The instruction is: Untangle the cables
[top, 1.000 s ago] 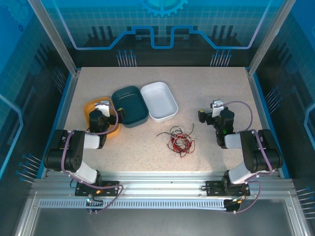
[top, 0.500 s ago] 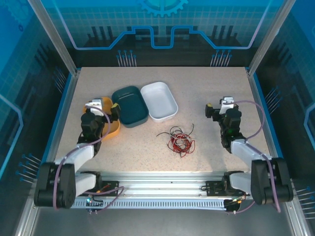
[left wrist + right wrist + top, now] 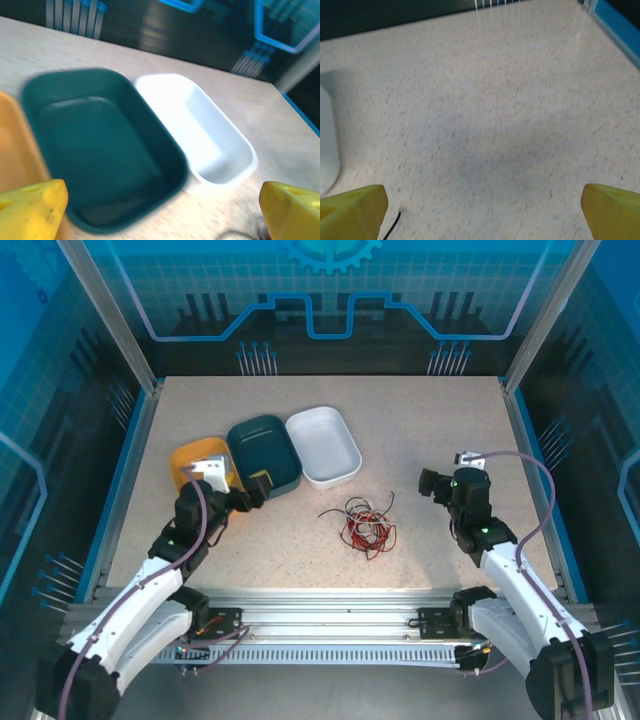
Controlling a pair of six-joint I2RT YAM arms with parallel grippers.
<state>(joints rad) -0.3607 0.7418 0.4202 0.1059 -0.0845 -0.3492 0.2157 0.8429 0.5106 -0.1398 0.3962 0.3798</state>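
The cables (image 3: 365, 525) lie as one loose tangle of red, black and white strands on the speckled table, right of centre. My left gripper (image 3: 240, 482) hovers at the near edge of the teal tray, well left of the tangle, jaws wide open and empty. In the left wrist view its yellow fingertips (image 3: 31, 206) frame the trays, and a dark strand (image 3: 240, 233) peeks in at the bottom edge. My right gripper (image 3: 448, 475) is open and empty to the right of the tangle. In the right wrist view a black cable end (image 3: 395, 222) shows beside the left fingertip (image 3: 351, 209).
Three trays stand side by side at the back left: orange (image 3: 188, 457), teal (image 3: 268, 445) and white (image 3: 325, 443). The white tray's rim (image 3: 327, 150) shows at the left in the right wrist view. Blue side rails (image 3: 120, 480) border the table.
Both arms have unfolded from their tucked pose. The left gripper has risen and shifted slightly right, still at the teal tray's edge. The right gripper has shifted slightly right and nearer. The cables have not moved.
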